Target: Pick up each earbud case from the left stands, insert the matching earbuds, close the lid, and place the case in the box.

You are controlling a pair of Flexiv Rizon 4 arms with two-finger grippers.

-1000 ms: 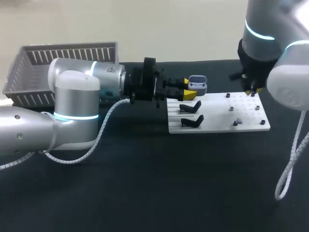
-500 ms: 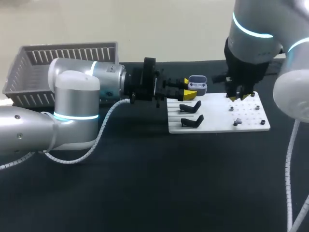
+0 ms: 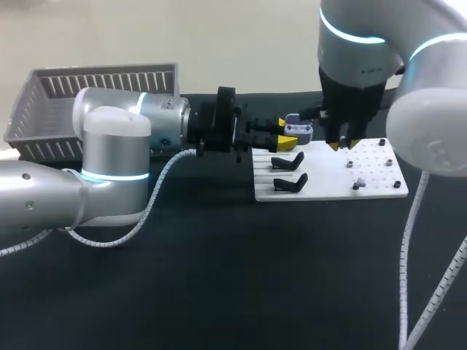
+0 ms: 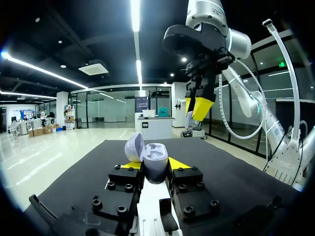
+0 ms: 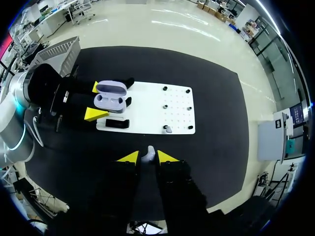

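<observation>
My left gripper [image 4: 155, 164] clamps the open earbud case [image 4: 150, 158]; my right gripper [image 5: 147, 157] pinches a white earbud [image 5: 149, 153]; I'd centre it over the case, descend straight.

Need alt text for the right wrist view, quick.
The right end effector grips a white earbud above the white board, where the left end effector holds the open earbud case.

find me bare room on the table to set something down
The black table in front of the white board is bare. Crowded at the board's left end: stands, left gripper holding the earbud case; near its middle, right gripper with an earbud.
</observation>
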